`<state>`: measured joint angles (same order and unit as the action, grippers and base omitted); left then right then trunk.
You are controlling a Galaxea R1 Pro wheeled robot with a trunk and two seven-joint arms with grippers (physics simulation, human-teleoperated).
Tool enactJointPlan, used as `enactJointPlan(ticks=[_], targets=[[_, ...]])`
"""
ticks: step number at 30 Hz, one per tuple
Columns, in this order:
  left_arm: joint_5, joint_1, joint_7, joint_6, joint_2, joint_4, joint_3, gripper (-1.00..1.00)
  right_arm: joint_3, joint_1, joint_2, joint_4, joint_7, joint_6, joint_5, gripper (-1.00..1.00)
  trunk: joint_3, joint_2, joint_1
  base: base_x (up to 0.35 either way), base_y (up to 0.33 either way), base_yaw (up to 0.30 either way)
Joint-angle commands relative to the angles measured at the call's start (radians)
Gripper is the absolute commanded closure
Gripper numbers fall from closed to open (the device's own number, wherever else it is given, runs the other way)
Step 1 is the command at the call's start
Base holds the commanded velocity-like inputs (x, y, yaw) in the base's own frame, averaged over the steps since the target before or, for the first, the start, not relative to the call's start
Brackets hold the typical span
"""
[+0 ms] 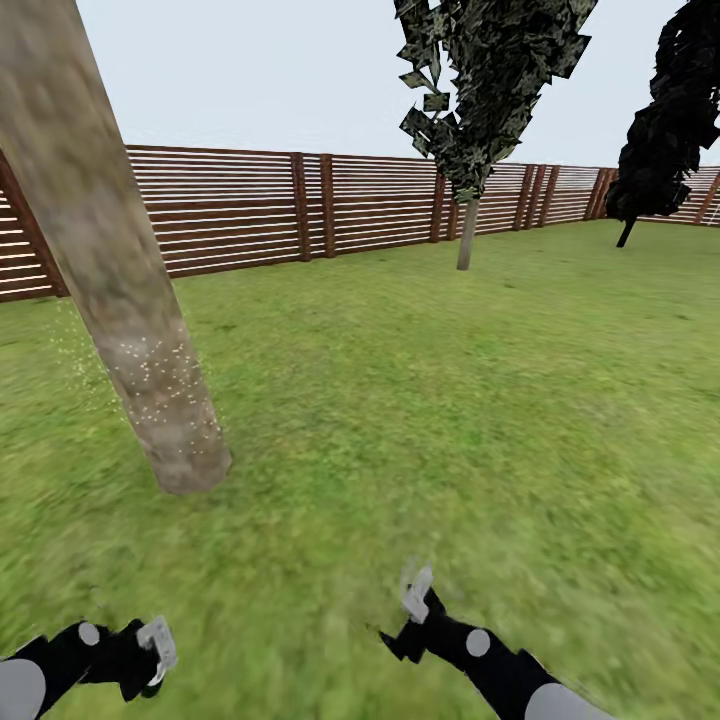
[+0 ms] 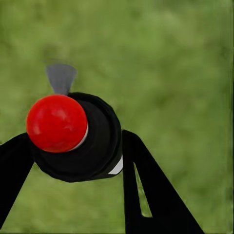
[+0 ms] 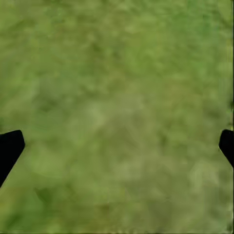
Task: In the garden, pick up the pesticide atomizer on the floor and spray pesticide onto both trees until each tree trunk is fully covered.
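The nearer tree's mottled tan-grey trunk (image 1: 120, 300) leans across the left of the head view, with pale spray specks (image 1: 150, 372) on its lower part. A second tree (image 1: 478, 80) stands farther back by the fence, its thin trunk (image 1: 466, 235) bare. Low at the left, my left gripper (image 1: 148, 652) is shut on the pesticide atomizer (image 2: 95, 144). The left wrist view shows its dark body and red cap dot (image 2: 56, 123) between the black fingers (image 2: 146, 185). My right gripper (image 1: 415, 603) hangs open over grass, its fingertips (image 3: 9, 146) far apart.
Green lawn (image 1: 450, 400) stretches in every direction. A brown slatted fence (image 1: 250, 210) bounds the far side. A near-black cone-shaped tree (image 1: 665, 120) stands at the far right. Open grass lies between the two trunks.
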<state>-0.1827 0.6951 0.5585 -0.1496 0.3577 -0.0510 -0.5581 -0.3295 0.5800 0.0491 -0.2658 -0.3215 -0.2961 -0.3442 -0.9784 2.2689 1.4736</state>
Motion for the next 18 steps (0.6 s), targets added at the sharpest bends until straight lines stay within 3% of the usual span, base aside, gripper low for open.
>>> enactJointPlan(ticks=[1, 3, 5, 6, 7, 8, 9, 10, 12, 14, 18], targets=[[0.1, -0.043, -0.05, -0.041, -0.01, 0.008, 0.007, 1.0, 0.001, 0.0, 0.002, 0.092, 0.15, -0.001, 0.006, -1.0, 0.0, 0.0, 0.0, 0.0, 0.0, 0.0], [0.286, -0.135, -0.173, -0.139, -0.033, 0.015, 0.007, 1.0, 0.003, -0.006, 0.001, 0.196, 0.41, -0.021, 0.011, -1.0, 0.0, 0.0, 0.0, 0.0, 0.0, 0.0], [0.481, -0.221, -0.34, -0.177, -0.057, 0.016, 0.007, 1.0, 0.005, -0.052, -0.001, 0.224, 0.558, -0.102, 0.026, -1.0, 0.0, 0.0, 0.0, 0.0, 0.0, 0.0], [0.59, -0.248, -0.396, -0.185, -0.065, 0.017, 0.007, 1.0, 0.006, -0.075, -0.001, 0.229, 0.613, -0.151, 0.059, -1.0, 0.0, 0.0, 0.0, 0.0, 0.0, 0.0], [0.703, -0.263, -0.425, -0.204, -0.07, 0.019, 0.007, 1.0, 0.006, -0.092, 0.0, 0.232, 0.662, -0.193, 0.121, -1.0, 0.0, 0.0, 0.0, 0.0, 0.0, 0.0], [0.824, -0.279, -0.443, -0.228, -0.075, 0.024, 0.007, 1.0, 0.006, -0.105, 0.0, 0.235, 0.694, -0.224, 0.226, -1.0, 0.0, 0.0, 0.0, 0.0, 0.0, 0.0], [0.873, -0.293, -0.448, -0.237, -0.079, 0.026, 0.007, 1.0, 0.005, -0.111, 0.0, 0.236, 0.705, -0.234, 0.283, -1.0, 0.0, 0.0, 0.0, 0.0, 0.0, 0.0], [0.9, -0.305, -0.451, -0.242, -0.082, 0.027, 0.007, 1.0, 0.005, -0.114, 0.0, 0.237, 0.71, -0.24, 0.314, -1.0, 0.0, 0.0, 0.0, 0.0, 0.0, 0.0], [0.923, -0.319, -0.459, -0.245, -0.093, 0.029, 0.007, 1.0, 0.005, -0.118, 0.001, 0.238, 0.713, -0.244, 0.339, -1.0, 0.0, 0.0, 0.0, 0.0, 0.0, 0.0], [0.928, -0.333, -0.462, -0.246, -0.114, 0.028, 0.007, 1.0, 0.004, -0.131, 0.002, 0.239, 0.713, -0.244, 0.345, -1.0, 0.0, 0.0, 0.0, 0.0, 0.0, 0.0], [0.93, -0.337, -0.465, -0.246, -0.122, 0.029, 0.008, 1.0, 0.004, -0.176, 0.001, 0.24, 0.713, -0.242, 0.346, -1.0, 0.0, 0.0, 0.0, 0.0, 0.0, 0.0]])
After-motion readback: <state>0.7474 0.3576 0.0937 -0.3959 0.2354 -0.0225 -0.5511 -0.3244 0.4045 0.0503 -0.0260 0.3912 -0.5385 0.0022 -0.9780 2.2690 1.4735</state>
